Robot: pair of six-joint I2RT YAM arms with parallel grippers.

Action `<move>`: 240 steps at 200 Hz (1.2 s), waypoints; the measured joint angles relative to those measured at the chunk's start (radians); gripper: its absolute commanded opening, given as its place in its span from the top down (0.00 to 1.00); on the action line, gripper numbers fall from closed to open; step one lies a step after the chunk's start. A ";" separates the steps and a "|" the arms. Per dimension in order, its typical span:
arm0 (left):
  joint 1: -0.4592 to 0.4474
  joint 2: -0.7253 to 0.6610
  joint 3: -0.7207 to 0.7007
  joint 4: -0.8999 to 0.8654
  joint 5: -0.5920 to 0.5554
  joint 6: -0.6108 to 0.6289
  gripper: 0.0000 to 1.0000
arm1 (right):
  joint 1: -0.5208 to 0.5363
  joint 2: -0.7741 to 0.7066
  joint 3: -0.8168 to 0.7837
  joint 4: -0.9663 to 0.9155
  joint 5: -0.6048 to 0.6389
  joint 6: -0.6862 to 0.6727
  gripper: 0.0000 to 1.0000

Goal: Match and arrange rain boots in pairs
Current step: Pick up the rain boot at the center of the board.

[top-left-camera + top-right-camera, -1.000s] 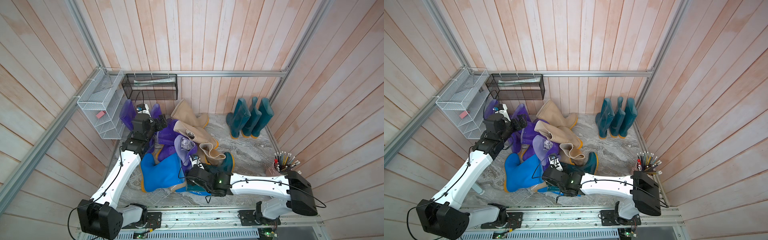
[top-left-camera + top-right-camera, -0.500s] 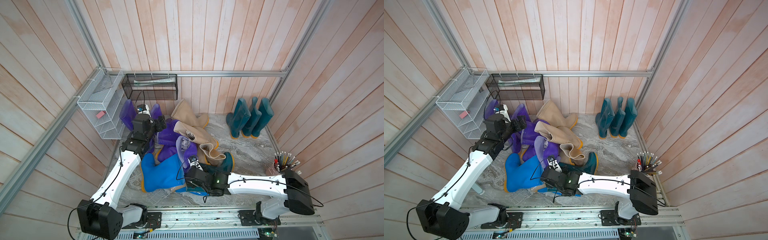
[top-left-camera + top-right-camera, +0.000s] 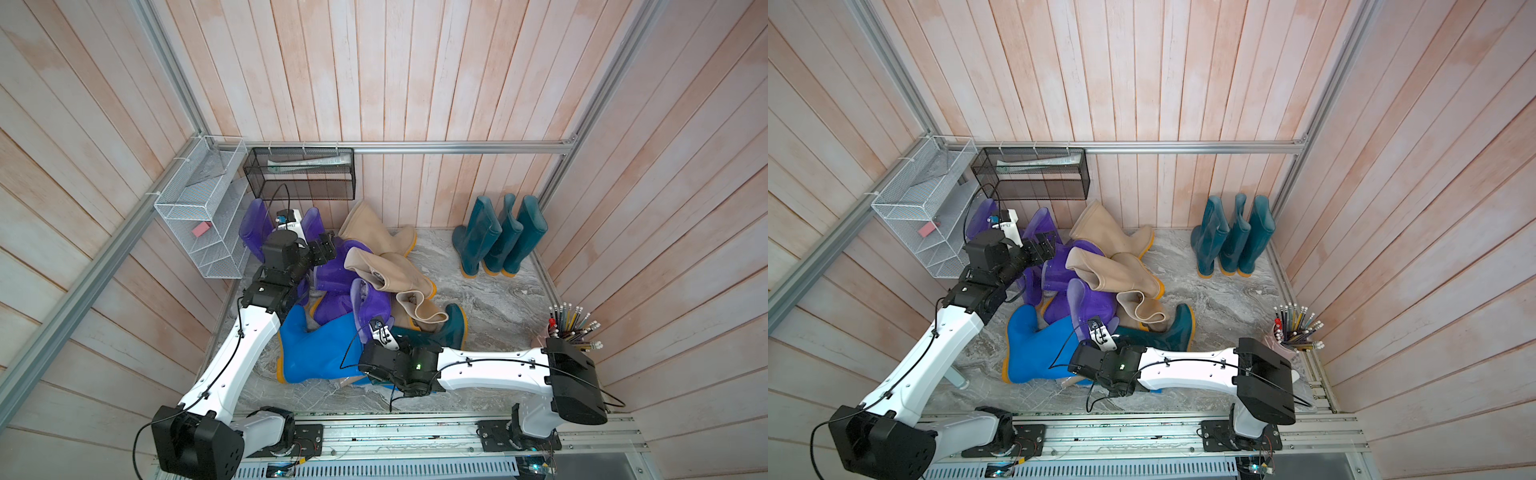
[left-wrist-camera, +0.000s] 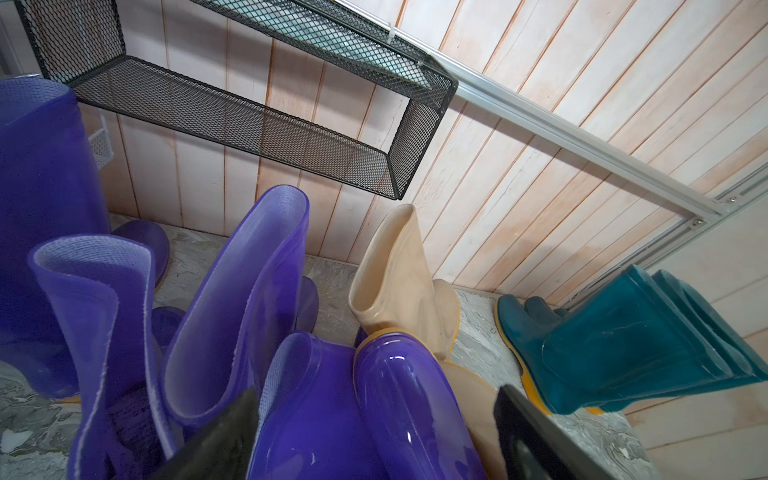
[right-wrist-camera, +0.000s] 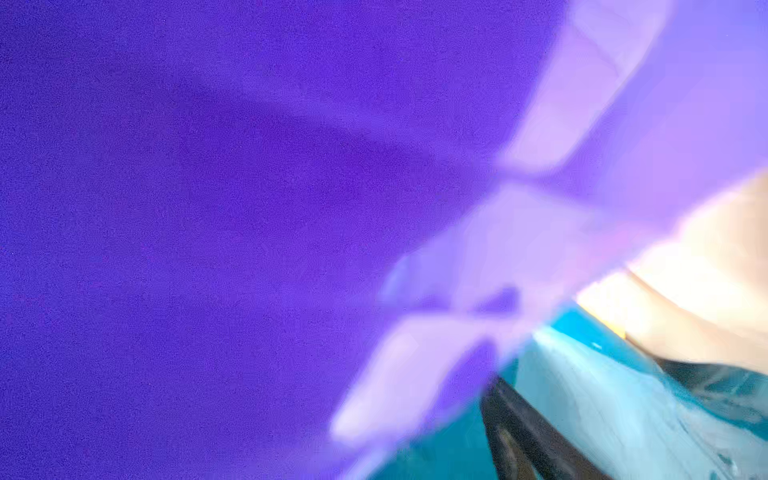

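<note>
The rain boots lie in a heap at the left: purple ones (image 3: pixel 336 270), beige ones (image 3: pixel 395 270) and a bright blue one (image 3: pixel 316 353). A teal boot (image 3: pixel 453 328) lies at the heap's edge. Three teal boots (image 3: pixel 498 237) stand upright at the back right. My left gripper (image 4: pixel 374 432) hangs open over a purple boot (image 4: pixel 399 407) and holds nothing. My right wrist (image 3: pixel 399 365) is low at the heap's front and its jaws are hidden there. In the right wrist view a blurred purple boot (image 5: pixel 249 208) fills the picture. One finger (image 5: pixel 519 424) stands right at the boot's edge.
A black mesh shelf (image 3: pixel 299 174) and a white wire shelf (image 3: pixel 199 208) hang on the back-left walls above the heap. A cup of pencils (image 3: pixel 569 328) stands at the right wall. The arms' rail (image 3: pixel 374 428) runs along the front.
My right wrist has slid left along the front of the heap, and the purple boot shaft beside it has shifted slightly. The left arm has barely moved.
</note>
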 measured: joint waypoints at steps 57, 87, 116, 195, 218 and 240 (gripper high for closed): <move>0.000 0.000 -0.003 0.022 0.050 -0.006 0.09 | 0.034 -0.124 -0.066 -0.039 -0.124 -0.028 0.21; 0.000 0.000 -0.004 0.035 0.070 -0.007 0.09 | 0.051 -0.133 -0.081 -0.034 -0.182 -0.034 0.14; 0.000 0.000 -0.011 0.044 0.079 -0.007 0.09 | 0.061 -0.086 -0.068 -0.020 -0.198 -0.048 0.12; 0.000 -0.034 -0.059 0.101 0.127 -0.008 0.08 | 0.093 0.011 0.032 -0.246 0.062 0.127 1.00; 0.000 -0.039 -0.059 0.116 0.139 -0.008 0.08 | 0.093 -0.098 -0.024 -0.333 0.092 0.170 1.00; 0.000 -0.039 -0.059 0.118 0.147 -0.008 0.08 | 0.093 -0.227 -0.080 -0.388 0.103 0.204 1.00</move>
